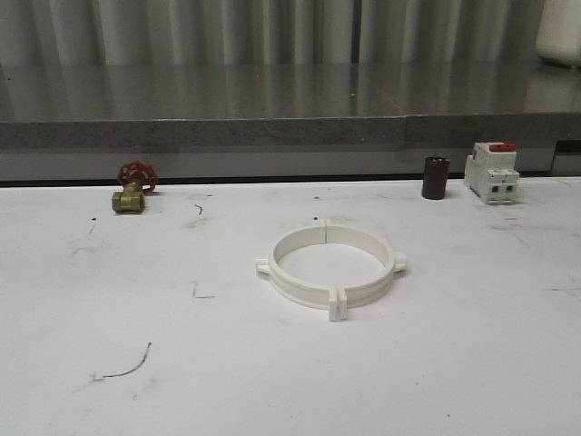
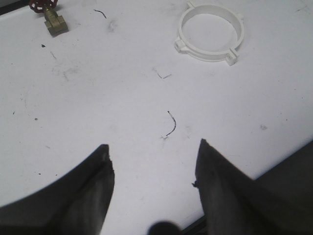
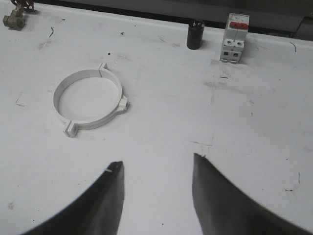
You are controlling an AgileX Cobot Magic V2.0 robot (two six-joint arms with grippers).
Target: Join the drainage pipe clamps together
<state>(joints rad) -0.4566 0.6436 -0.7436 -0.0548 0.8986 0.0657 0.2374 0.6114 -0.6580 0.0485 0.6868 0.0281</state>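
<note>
The two white drainage pipe clamps [image 1: 329, 267] lie flat on the white table, their ends meeting so that they form one ring with tabs sticking out. The same ring of clamps [image 2: 211, 31] lies far ahead of my left gripper [image 2: 153, 145], which is open over bare table with nothing between its fingers. In the right wrist view the clamps [image 3: 89, 101] lie well apart from my right gripper [image 3: 157, 160], also open and empty above the table.
A brass valve with a red handwheel [image 1: 132, 188] sits at the back left. A dark cylinder [image 1: 435, 177] and a white-and-red breaker block [image 1: 491, 172] stand at the back right. A grey ledge [image 1: 290, 132] runs behind the table.
</note>
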